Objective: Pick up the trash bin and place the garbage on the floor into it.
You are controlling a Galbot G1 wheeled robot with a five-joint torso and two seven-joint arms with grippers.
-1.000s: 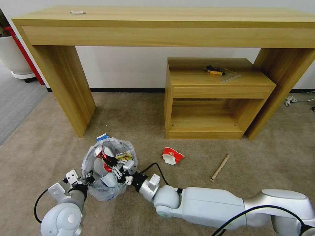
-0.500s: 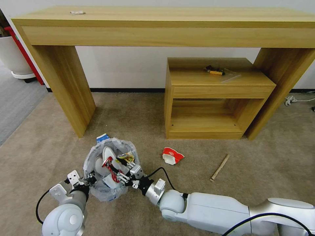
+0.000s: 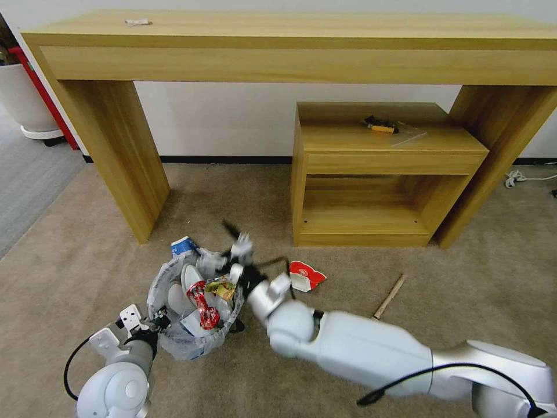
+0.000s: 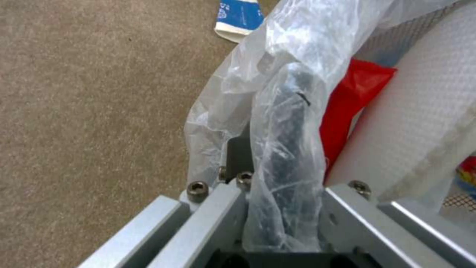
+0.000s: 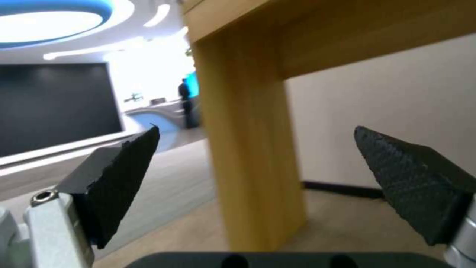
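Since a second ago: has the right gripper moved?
Yes. The right gripper has lifted out of the trash bin, open and empty, over the bin's far rim. The left gripper still clamps the bin's rim.

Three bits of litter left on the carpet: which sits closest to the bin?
The blue-white carton, right against the trash bin's far rim. The red-white cup and wooden stick lie farther right.

The trash bin (image 3: pixel 191 316) sits on the floor (image 3: pixel 87 261) in front of the long table (image 3: pixel 290 40), near its left leg. A carton (image 3: pixel 183 245) lies just behind the bin. To the bin's right there's a cup (image 3: pixel 306 276), and a stick (image 3: pixel 389 297) further right. Both lie in front of the small cabinet (image 3: pixel 383 174), which stands under the table's right half.
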